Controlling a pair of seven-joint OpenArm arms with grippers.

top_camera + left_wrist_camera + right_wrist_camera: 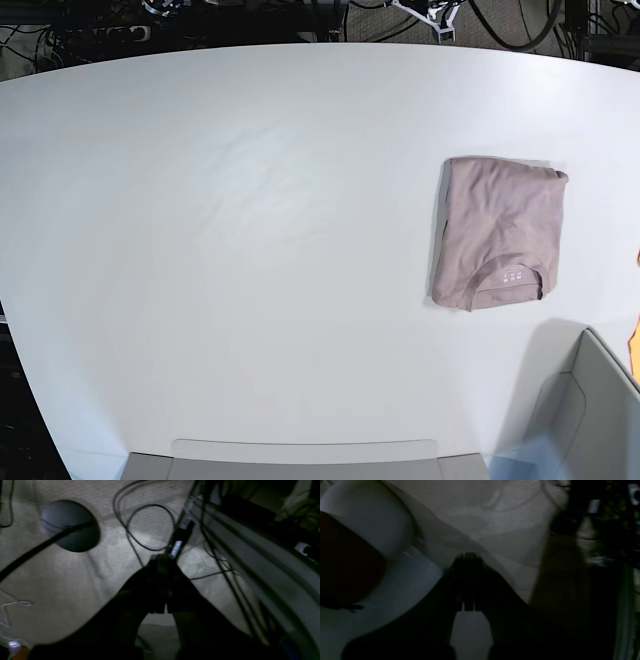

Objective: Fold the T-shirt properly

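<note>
From the overhead base view you look down on a wide white table (pixel 250 220). The T-shirt (pixel 498 232) lies on its right-hand part, folded into a compact, roughly rectangular packet of dusty pink-mauve cloth. Its ribbed collar (pixel 512 268) sits at the near edge of the packet, with a small pale printed label (pixel 513 275) showing just inside it. The top edge of the packet is slightly tilted, and soft creases run across the cloth. Neither of your arms reaches into this view. At the lower right corner a grey box-like wall (pixel 600 400) stands beside the table, and a grey strip (pixel 300 452) runs along the near edge.

Your left wrist view is dim. Your left gripper (pixel 160 560) appears as a dark shape with its jaws pressed together and nothing between them. It hangs over a pale textured floor (pixel 62 580), well apart from the shirt. Below it lie looping black cables (pixel 150 527) and a round dark base (pixel 71 526) with a dark pole rising from it.

Your right wrist view is darker and blurred. Your right gripper (pixel 468 556) also shows its jaws closed together, empty, above a pale wrinkled surface (pixel 507 525).
</note>
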